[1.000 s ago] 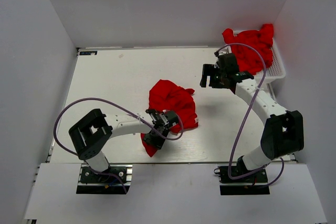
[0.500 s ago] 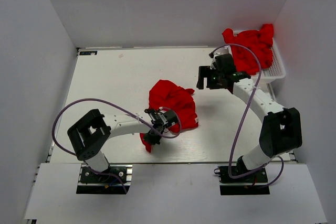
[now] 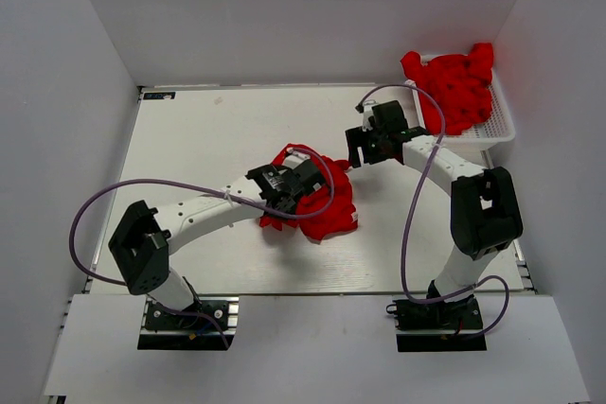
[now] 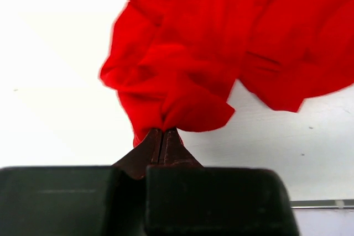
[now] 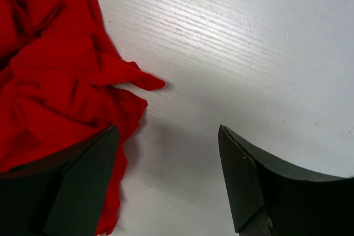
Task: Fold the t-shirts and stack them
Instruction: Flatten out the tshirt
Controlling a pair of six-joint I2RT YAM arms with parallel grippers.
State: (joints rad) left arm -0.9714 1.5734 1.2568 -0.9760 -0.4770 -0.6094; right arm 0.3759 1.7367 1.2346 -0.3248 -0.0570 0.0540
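One crumpled red t-shirt (image 3: 322, 203) lies bunched in the middle of the white table (image 3: 208, 139). My left gripper (image 3: 295, 186) is shut on a fold of its cloth. In the left wrist view the fingertips (image 4: 164, 132) pinch that fold, and the rest of the t-shirt (image 4: 221, 42) spreads away beyond them. My right gripper (image 3: 362, 156) is open just off the shirt's far right edge. In the right wrist view the right gripper (image 5: 168, 136) has bare table between its fingers, and the red t-shirt (image 5: 50, 81) lies beside the left finger.
At the back right stands a white slotted basket (image 3: 502, 128) with more red t-shirts (image 3: 454, 87) heaped in it and spilling over its rim. White walls close in the table on the left, back and right.
My left gripper has shut on the shirt's near corner and carried it up and back over the heap. My right gripper has moved left and down toward the shirt.
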